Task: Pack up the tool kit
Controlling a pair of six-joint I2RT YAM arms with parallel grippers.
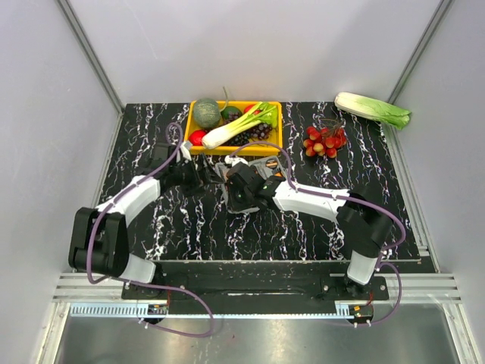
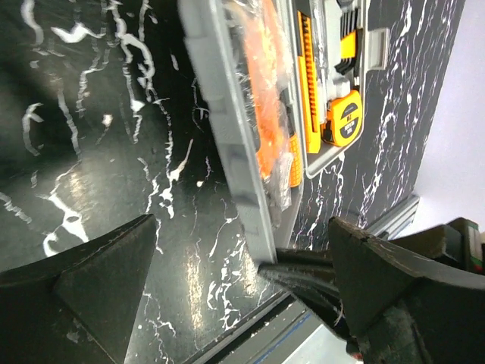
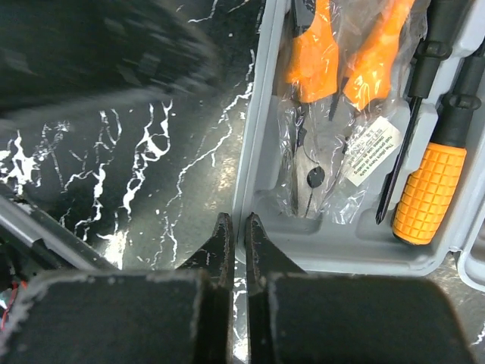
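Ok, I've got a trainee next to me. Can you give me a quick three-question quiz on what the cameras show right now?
1. True or false: the left end effector is shut.
2. The tape measure lying in the open tool kit is: A) red, B) yellow, C) blue.
3. Fill in the blank: the right end effector has its fingers ____, right at the kit's grey rim.

Key
1. False. Its fingers stand wide apart.
2. B.
3. Shut.
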